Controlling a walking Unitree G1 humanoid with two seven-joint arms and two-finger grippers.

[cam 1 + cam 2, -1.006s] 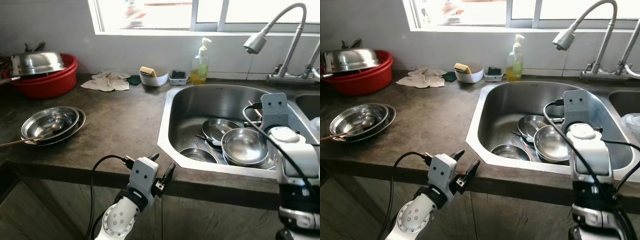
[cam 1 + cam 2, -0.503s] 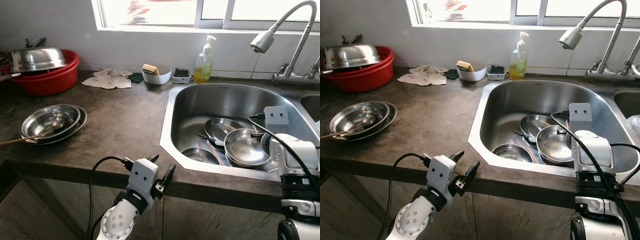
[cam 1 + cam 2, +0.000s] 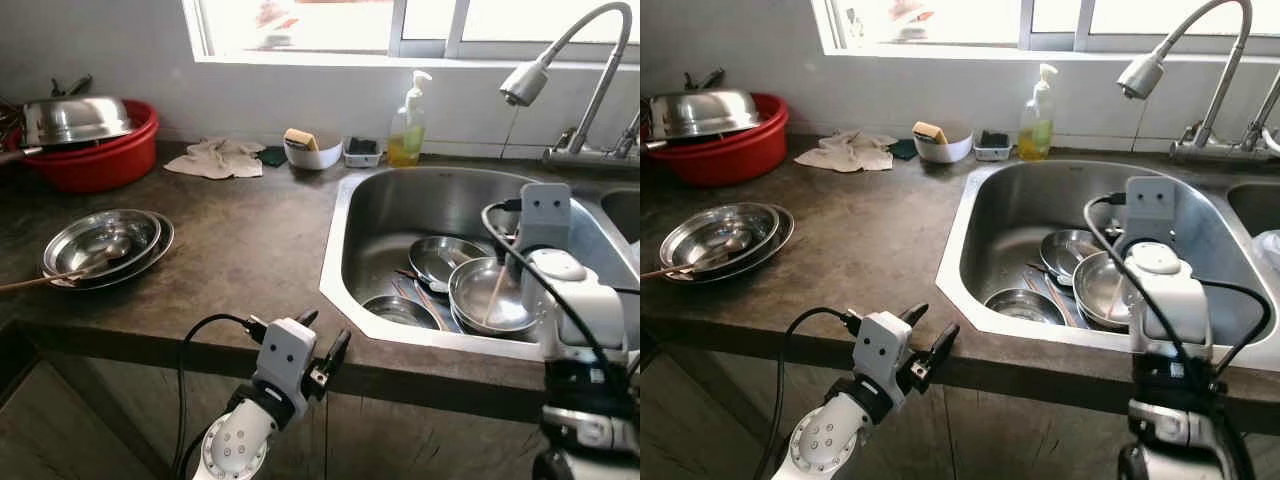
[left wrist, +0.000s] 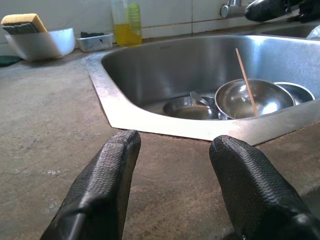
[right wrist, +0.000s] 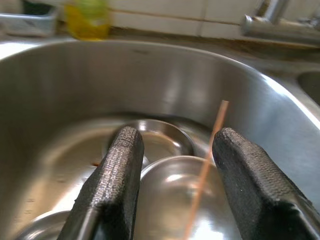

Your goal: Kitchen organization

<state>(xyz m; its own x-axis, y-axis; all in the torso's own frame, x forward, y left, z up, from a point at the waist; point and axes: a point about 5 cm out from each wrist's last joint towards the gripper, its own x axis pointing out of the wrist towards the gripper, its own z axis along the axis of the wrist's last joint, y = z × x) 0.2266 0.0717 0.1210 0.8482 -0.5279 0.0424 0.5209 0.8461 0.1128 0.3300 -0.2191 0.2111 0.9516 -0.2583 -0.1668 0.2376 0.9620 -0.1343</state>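
The right gripper (image 5: 175, 165) is held over the steel sink (image 3: 440, 200), its two black fingers (image 5: 107, 185) spread wide with nothing pinched between them. Below it, several steel bowls are heaped at the sink's front edge: a large bowl (image 3: 490, 295) nearest the gripper, a second bowl (image 3: 437, 258) behind it, and a small shallow bowl (image 3: 393, 310) toward the sink's front left corner. A thin wooden chopstick (image 4: 246, 81) is propped upright and tilted in the large bowl, and in the right wrist view it is seen between the fingers but apart from them.

The left gripper (image 4: 172, 165) is held low at the front edge of the dark bench (image 3: 240, 250), its fingers likewise spread and empty, aimed across the bench toward the sink.

Near the bench's left edge, stacked steel plates (image 3: 105, 245) are set, with a wooden-handled ladle laid in them. At the back left corner, a red basin (image 3: 95, 160) is topped by an upturned steel bowl (image 3: 75, 118). Along the back edge are found a crumpled cloth (image 3: 215, 158), a white dish holding a sponge (image 3: 310, 150), a small tray (image 3: 362, 152) and a soap bottle (image 3: 405, 130). A curved faucet (image 3: 570, 60) is arched over the sink's back right corner.
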